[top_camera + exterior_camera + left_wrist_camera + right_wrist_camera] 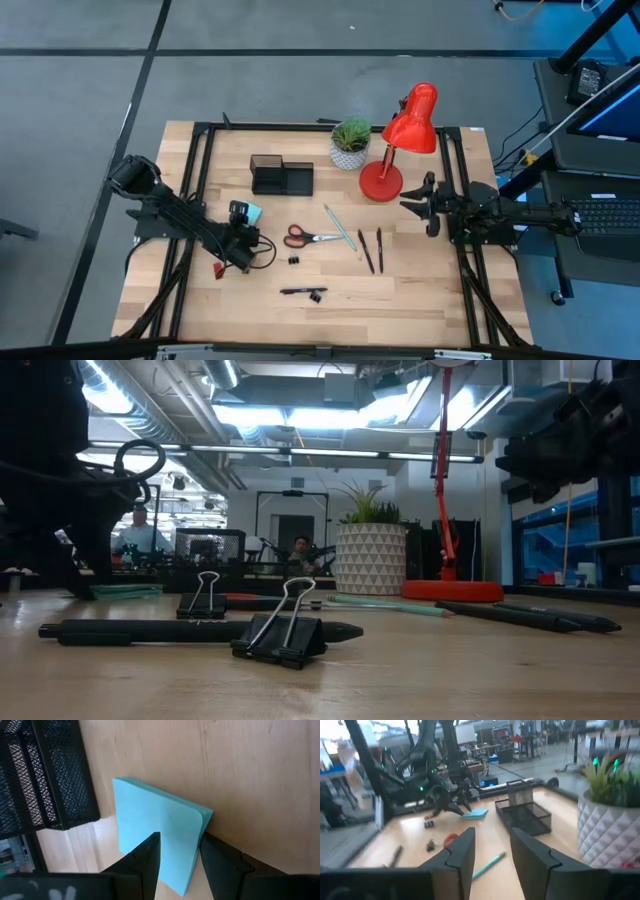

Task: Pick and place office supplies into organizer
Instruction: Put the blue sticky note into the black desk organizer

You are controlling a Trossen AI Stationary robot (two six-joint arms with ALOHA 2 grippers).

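The light-blue notepad (155, 815) sits just in front of the black mesh organizer (281, 176), with my left gripper (179, 837) part open around its edge. Red-handled scissors (306, 237), a teal pencil (340, 227), two black pens (372, 250), a third pen (300, 291), black clips (296, 260) and a small red piece (218, 271) lie flat on the wooden table (430, 300). My right gripper (418, 205) hangs open and level beside the lamp's base, holding nothing. My left gripper is at the notepad near one corner, slanting down from the table's left side. One finger (145, 857) lies over the pad's top face. The other (220, 865) is against its side edge (201, 827). Whether the pad is clear of the table, I cannot tell.
A red desk lamp (400, 140) and a potted plant (350, 143) stand at the far right-middle, close to my right gripper. A black frame rail (195, 170) borders the tabletop. People show in the room beyond the table in the low view.
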